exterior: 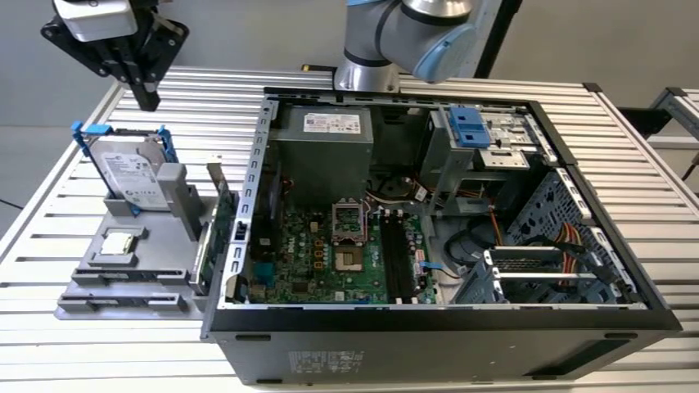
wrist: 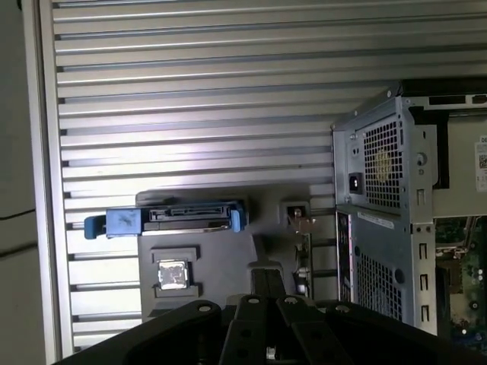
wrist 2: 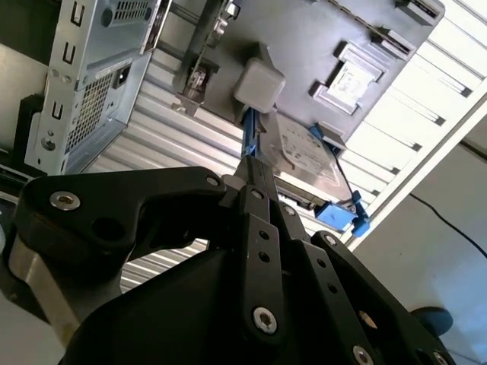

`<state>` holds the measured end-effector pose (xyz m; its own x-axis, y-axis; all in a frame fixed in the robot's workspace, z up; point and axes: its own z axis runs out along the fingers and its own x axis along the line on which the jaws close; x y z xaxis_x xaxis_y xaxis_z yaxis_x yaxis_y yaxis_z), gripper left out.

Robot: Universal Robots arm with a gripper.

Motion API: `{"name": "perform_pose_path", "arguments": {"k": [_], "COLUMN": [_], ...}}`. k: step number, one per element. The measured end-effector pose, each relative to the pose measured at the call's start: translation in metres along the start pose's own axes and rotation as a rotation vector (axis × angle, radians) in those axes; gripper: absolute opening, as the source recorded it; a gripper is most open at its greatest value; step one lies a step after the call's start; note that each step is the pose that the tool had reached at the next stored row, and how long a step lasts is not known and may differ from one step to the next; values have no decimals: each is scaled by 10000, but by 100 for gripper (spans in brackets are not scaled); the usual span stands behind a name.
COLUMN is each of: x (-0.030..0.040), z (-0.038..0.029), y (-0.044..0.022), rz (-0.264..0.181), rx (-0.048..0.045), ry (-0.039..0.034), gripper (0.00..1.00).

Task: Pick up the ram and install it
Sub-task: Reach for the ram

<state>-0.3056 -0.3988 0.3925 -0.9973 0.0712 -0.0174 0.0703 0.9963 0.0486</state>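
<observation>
My black gripper (exterior: 147, 98) hangs high over the table's far corner at the exterior view's left, above and behind the grey holder tray (exterior: 120, 282). Its fingers are pressed together, shut on nothing, as both wrist views (wrist 2: 255, 171) (wrist: 266, 277) confirm. The expansion card (exterior: 201, 255) looks like a thin green stick standing on edge along the tray's side nearest the case, well below the gripper. The open computer case (exterior: 611, 270) lies in the middle, its long black memory slots (exterior: 391, 255) beside the processor socket (exterior: 347, 219).
On the tray stand a hard drive in a blue caddy (exterior: 131, 176) (wrist: 175, 217), a processor chip (exterior: 118, 243) (wrist: 173, 275) and a green expansion card with a metal bracket (exterior: 225, 214). The arm's base (exterior: 366, 70) rises behind the case. Slatted metal table (exterior: 218, 90) all around.
</observation>
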Motion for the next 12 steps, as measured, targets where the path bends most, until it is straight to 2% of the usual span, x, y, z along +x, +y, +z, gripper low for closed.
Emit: {"name": "perform_pose_path", "arguments": {"k": [12], "x": [196], "z": [-4], "y": [-14], "rz": [-196], "rx": [-3], "ry": [10], "gripper": [0]}}
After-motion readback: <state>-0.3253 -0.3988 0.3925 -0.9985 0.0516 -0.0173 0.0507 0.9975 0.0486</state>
